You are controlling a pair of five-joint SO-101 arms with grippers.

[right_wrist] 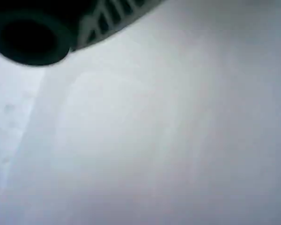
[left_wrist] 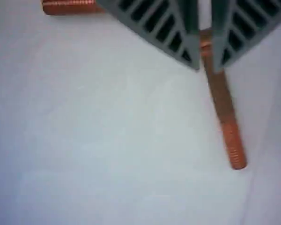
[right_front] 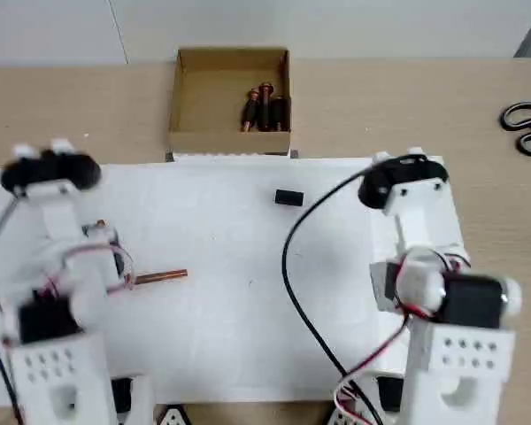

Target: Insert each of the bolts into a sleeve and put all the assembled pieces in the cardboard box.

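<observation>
From the high view, the left tool (right_front: 128,278) is at a copper bolt (right_front: 164,276), and another lies loose on the white sheet (right_front: 221,328) towards the middle. A black sleeve (right_front: 288,197) lies on its side well apart from it, nearer the cardboard box (right_front: 184,97), where assembled pieces (right_front: 265,108) already rest. The step in hand looks like picking up a bolt from the sheet. To insert it well afterwards, keep the bolt level, line its free end up with the sleeve's bore, and have the right arm (right_front: 425,266) steady the sleeve so it cannot slide away. In the left wrist view the tool is a little open over the plain shank of the bolt (left_wrist: 222,112), not yet gripping it, leaving the threaded end free beyond the tips, which suits insertion. A second copper rod (left_wrist: 68,6) lies apart on the sheet. In the right wrist view, a black round-ended thing (right_wrist: 28,40) sits just beside the right tool (right_wrist: 98,23). I cannot tell whether it is a sleeve, or whether that tool is apart or together.
</observation>
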